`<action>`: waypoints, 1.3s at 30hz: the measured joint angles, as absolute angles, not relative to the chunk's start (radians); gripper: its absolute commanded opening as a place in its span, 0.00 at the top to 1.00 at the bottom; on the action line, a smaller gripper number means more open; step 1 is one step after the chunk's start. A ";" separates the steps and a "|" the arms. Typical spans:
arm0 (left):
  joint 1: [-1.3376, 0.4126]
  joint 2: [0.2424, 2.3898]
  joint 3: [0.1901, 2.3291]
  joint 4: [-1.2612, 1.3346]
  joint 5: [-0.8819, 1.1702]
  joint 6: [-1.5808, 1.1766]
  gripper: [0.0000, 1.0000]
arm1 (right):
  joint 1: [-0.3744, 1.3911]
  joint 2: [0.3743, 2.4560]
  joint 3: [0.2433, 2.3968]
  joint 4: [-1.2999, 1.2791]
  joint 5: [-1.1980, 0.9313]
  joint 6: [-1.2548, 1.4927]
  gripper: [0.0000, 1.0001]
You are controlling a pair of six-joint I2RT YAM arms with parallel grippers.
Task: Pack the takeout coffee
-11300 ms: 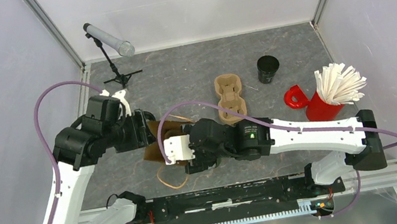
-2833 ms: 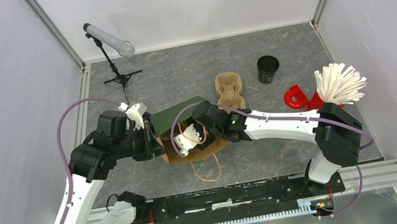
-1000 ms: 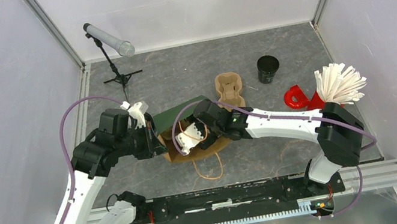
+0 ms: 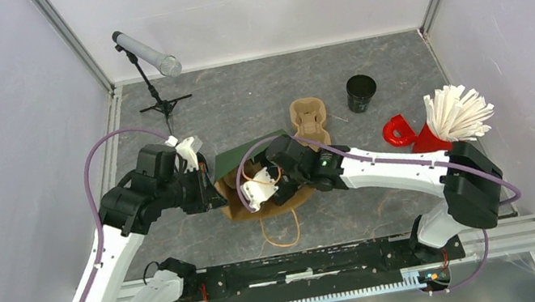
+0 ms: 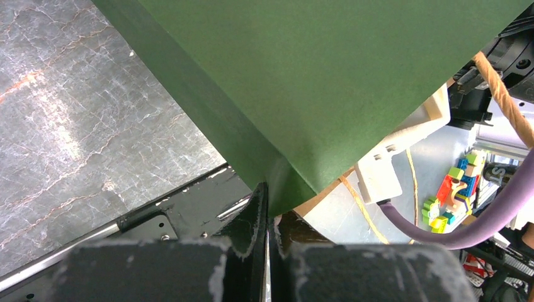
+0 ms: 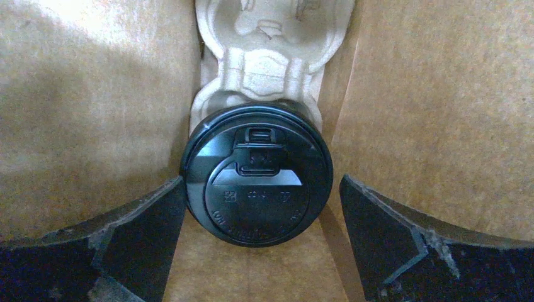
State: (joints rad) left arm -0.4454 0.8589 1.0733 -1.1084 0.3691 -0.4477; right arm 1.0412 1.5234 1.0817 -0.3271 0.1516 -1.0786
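I judge this to be the letting-go at the end of the placing step. My right pincer (image 6: 261,189) is reached into the paper bag (image 4: 248,154), green outside and brown kraft inside, which stands upright on the grey marbled table (image 5: 75,113). Its jaws stand wide apart and grip nothing. Between them sits the small black takeout coffee cup (image 6: 257,160) with its black plastic sip lid. It is seated in the near hole of a pale moulded-pulp cup tray (image 6: 264,69), with the brown bag walls on either side. The left finger sits just beside the lid's rim and the right finger stands clear of it. My left pincer (image 5: 267,211) is closed on a fold of the bag's green edge, pinching the paper to hold the mouth up.

The coffee looks packed to me, though I cannot tell from here how firmly the cup sits in its hole. Next I want to draw the right arm straight back out of the mouth, jaws wide, without brushing the lid or snagging the tan rope handle (image 4: 282,231) by the opening. The left pinch should hold until the right arm is clear.
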 measured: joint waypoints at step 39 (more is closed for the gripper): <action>-0.445 0.872 1.081 -1.113 0.373 -0.448 0.98 | 1.083 1.449 1.088 -0.407 0.091 -1.062 0.36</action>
State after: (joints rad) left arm -0.4454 0.8722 1.0805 -1.1126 0.3733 -0.4484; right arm 1.0828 1.4487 1.0878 -0.4072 0.0910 -1.0622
